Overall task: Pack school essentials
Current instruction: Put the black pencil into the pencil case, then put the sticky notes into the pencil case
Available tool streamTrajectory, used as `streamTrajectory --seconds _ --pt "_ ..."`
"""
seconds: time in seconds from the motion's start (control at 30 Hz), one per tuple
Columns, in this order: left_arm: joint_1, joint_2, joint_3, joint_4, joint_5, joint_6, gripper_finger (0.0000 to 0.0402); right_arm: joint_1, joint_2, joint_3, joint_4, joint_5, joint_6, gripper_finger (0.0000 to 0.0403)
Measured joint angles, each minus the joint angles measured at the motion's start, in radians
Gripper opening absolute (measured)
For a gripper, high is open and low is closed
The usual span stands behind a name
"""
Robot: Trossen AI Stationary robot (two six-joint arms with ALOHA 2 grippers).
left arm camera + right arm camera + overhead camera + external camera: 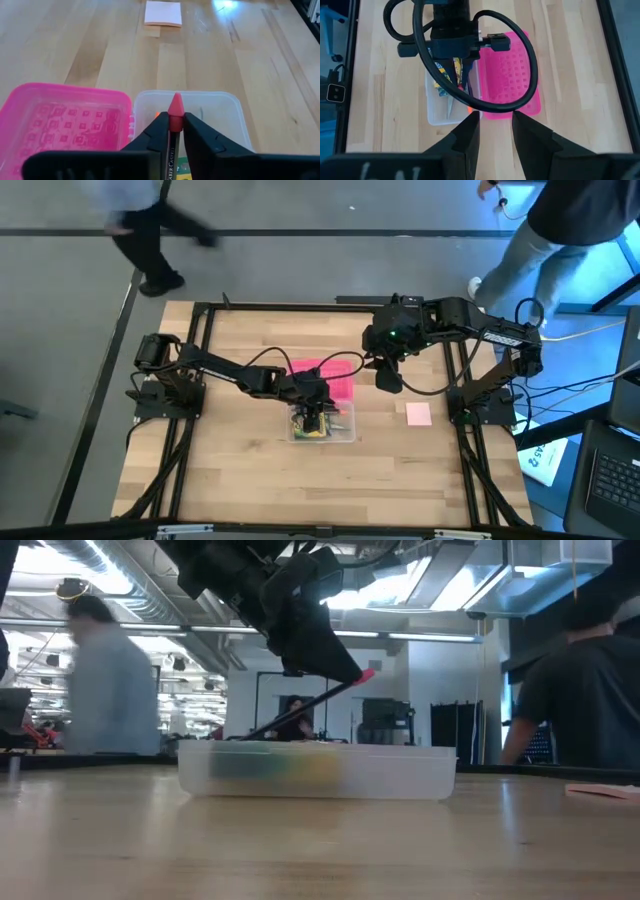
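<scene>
My left gripper (pixel 174 120) hovers over the clear plastic box (pixel 345 437) at mid-table, shut on a dark pencil (pixel 173 150) with a red end cap. The box holds the yellow-green crayon box (pixel 441 75) and other small items I cannot make out. The bright pink dotted lid (pixel 338 385) lies flat against the box's far side. The pale pink square pad (pixel 418 413) lies flat on the table right of the box. My right gripper (pixel 495 125) is open and raised in the air right of the lid, touching nothing. A pointed scissor blade shows in the box too, and the pencil's red cap is an eraser. My left gripper pinches the pencil between its two fingers, just behind the red cap (pixel 175 106). The fingers come from above, slanting down. The pencil is lifted and tilted, red end (pixel 366 674) up, its other end (pixel 248 732) sloping down to the box's rim.
People stand and walk beyond the table's far edge (pixel 150 240). A dark cable (pixel 520 65) loops off the left arm above the lid. Bare wood lies near the table's front edge (pixel 320 490) and left of the box.
</scene>
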Motion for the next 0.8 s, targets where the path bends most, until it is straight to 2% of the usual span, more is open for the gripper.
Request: streamTrajectory --seconds 0.5,0.63,0.8 --pt "0.000 0.000 0.000 -0.006 -0.002 0.002 0.0100 0.000 0.000 0.000 0.000 -0.001 -0.002 0.0116" --pt "0.000 -0.003 0.000 -0.010 -0.024 0.004 0.0103 0.000 -0.014 0.000 -0.041 0.000 0.009 0.0116" --pt "0.000 -0.029 0.000 -0.059 -0.040 0.008 0.0100 0.020 -0.062 0.000 -0.113 0.085 0.107 0.0116"
